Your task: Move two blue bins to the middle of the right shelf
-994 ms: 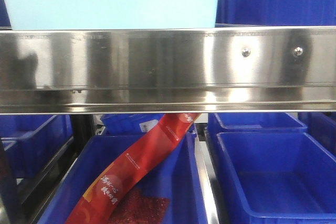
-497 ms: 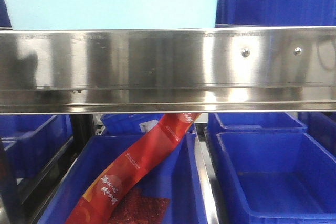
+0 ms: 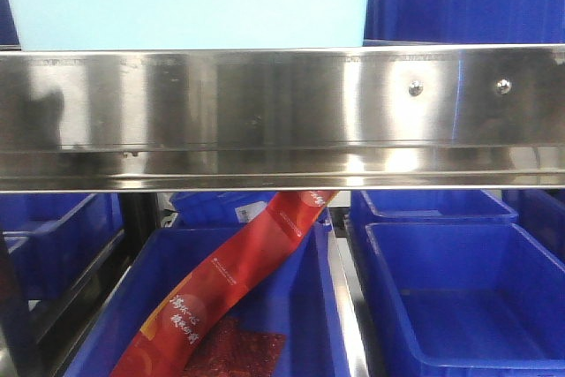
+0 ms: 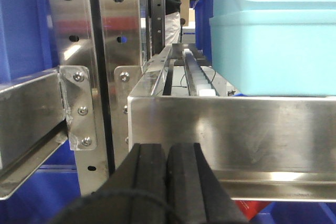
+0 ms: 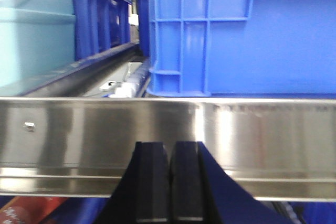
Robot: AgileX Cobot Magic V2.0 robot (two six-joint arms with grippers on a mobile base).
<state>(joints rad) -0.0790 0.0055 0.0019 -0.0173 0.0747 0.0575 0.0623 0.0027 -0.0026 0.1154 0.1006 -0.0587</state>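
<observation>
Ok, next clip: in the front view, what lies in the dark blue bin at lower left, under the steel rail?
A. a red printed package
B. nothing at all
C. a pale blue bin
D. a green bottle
A: a red package with printed characters slants across the dark blue bin below the steel rail; the pale blue bin sits on the shelf above instead.
</observation>
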